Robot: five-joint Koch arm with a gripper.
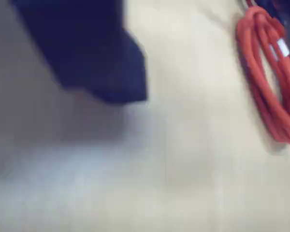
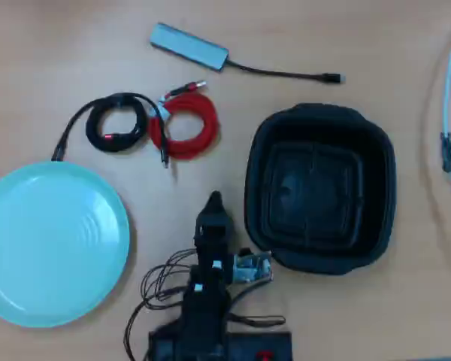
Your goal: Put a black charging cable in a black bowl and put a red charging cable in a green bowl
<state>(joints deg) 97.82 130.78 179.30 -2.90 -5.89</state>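
Pincer (image 2: 214, 200) just below red charging cable (image 2: 186, 125), apart; empty.

In the overhead view, the thin black coiled charging cable (image 2: 117, 124) lies touching the left side of the bright red coiled charging cable (image 2: 186, 125). The round mint-green shallow bowl (image 2: 30, 248) sits below them at left, the black rounded-square plastic bowl (image 2: 319, 120) well apart at right, and the grey slim hub (image 2: 189, 46) above.

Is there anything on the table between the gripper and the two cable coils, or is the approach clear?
Nothing visible blocks it. In the overhead view, bare table lies between the gripper and the red charging cable. The black charging cable sits just left of the red coil, so the two crowd each other.
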